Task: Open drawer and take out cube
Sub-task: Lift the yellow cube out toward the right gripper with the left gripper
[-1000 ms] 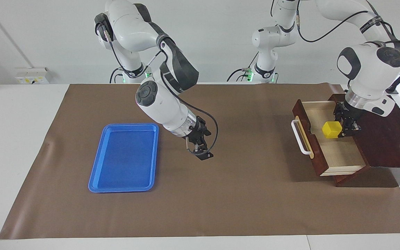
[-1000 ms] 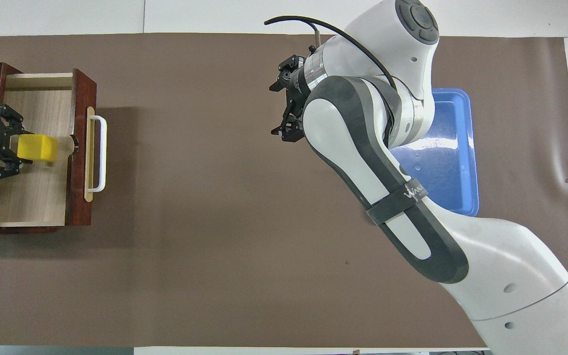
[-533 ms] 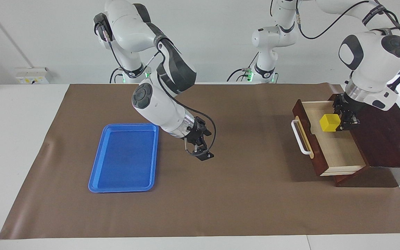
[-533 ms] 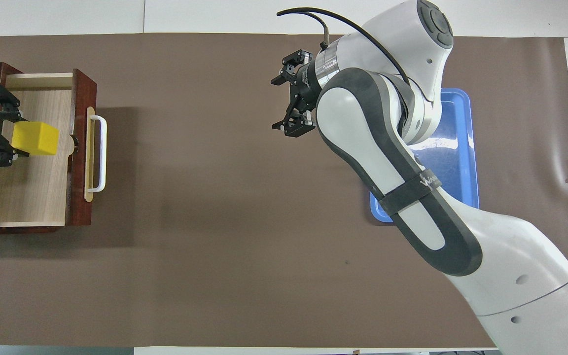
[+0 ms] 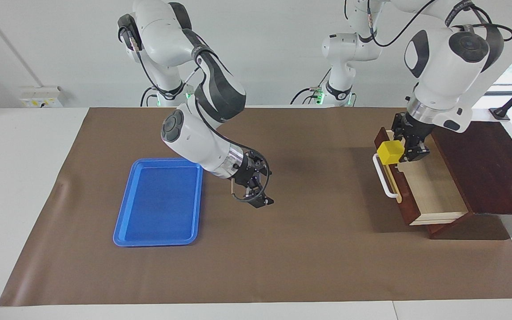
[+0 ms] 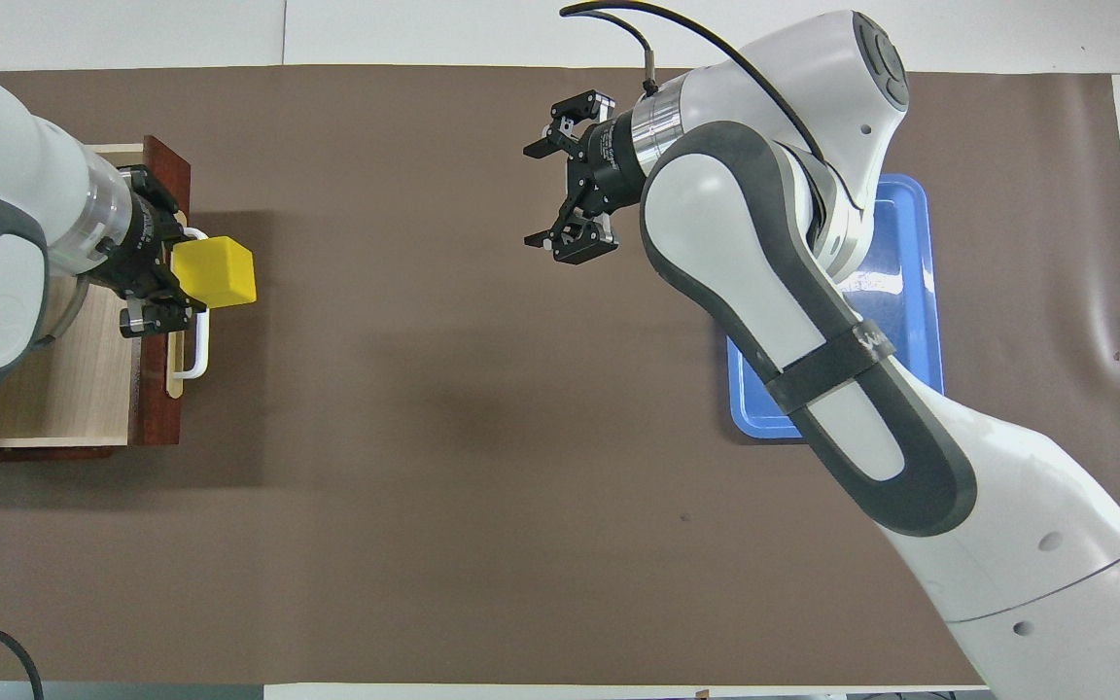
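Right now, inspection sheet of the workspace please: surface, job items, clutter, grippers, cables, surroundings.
Surface: brown mat over a white table.
Job's things: drawer pulled open from its dark wooden cabinet; yellow cube lifted out, over the drawer's handle.
Clutter: blue tray, empty, toward the right arm's end.
Grippers: left gripper shut on the cube; right gripper open, over the mat beside the tray.
Cables: black cable on the right arm's wrist.
Surroundings: white wall, wall socket.
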Controlling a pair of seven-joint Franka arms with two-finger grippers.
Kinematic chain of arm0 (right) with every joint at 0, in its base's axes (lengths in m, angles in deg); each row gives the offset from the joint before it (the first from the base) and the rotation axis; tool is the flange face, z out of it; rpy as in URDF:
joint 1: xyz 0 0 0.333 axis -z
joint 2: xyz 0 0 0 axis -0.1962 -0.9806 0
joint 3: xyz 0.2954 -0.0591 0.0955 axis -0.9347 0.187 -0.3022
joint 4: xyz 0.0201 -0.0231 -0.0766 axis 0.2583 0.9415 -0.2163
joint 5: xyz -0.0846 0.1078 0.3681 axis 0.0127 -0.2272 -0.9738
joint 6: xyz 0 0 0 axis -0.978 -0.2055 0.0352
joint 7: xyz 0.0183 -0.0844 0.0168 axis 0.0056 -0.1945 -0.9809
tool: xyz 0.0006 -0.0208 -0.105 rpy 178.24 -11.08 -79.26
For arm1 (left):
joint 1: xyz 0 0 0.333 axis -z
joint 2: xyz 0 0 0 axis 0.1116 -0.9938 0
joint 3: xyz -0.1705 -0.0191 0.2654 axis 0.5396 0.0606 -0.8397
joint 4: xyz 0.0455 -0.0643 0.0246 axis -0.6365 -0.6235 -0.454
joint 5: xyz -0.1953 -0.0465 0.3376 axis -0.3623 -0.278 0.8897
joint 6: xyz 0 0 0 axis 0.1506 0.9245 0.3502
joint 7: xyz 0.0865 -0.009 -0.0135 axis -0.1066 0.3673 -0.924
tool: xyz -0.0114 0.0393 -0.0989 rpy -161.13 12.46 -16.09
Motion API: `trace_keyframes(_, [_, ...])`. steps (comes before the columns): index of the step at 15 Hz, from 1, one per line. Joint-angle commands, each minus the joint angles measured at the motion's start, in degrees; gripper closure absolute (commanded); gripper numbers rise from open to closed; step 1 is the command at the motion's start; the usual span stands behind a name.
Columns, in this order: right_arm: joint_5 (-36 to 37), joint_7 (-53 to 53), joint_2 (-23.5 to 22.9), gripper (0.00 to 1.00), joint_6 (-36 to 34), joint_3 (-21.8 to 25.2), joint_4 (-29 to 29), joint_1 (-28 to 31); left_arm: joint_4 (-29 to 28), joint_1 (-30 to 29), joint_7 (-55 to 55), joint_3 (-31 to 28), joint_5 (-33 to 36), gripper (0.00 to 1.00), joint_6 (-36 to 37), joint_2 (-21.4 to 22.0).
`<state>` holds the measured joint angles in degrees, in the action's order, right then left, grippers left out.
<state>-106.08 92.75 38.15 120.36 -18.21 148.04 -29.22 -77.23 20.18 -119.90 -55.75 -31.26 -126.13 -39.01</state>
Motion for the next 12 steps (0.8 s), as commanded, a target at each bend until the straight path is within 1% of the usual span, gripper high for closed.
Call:
trace_keyframes(1, [-3.3, -4.2, 2.3, 0.02, 1.0, -0.2, 3.4, 1.2, -2.2, 3.7, -4.3, -0.8, -2.3, 1.0, 0.1, 1.5])
trace_keyframes(4, [-4.4, -5.5, 2.9, 0.02, 0.9, -0.2, 4.9, 1.1, -5.2, 7.7, -10.4, -0.9, -2.3, 1.0, -4.8, 2.8])
trace_keyframes(7, [-4.8, -9.8, 4.7, 0.02, 0.2, -0.3, 8.7, 1.2, -6.8, 9.3, -11.0, -0.8, -2.3, 1.0, -6.7, 3.1])
trace_keyframes(9, [-5.8, -10.7, 5.4, 0.02, -0.5, -0.3, 10.2, 1.1, -7.4, 9.9, -11.0, -0.8, -2.3, 1.0, -7.4, 2.9])
trace_keyframes(12, [-5.8, -12.4, 6.5, 0.02, -0.7, -0.3, 12.8, 1.5, -10.2, 11.1, -11.1, -0.8, -2.2, 1.0, -9.0, 3.0])
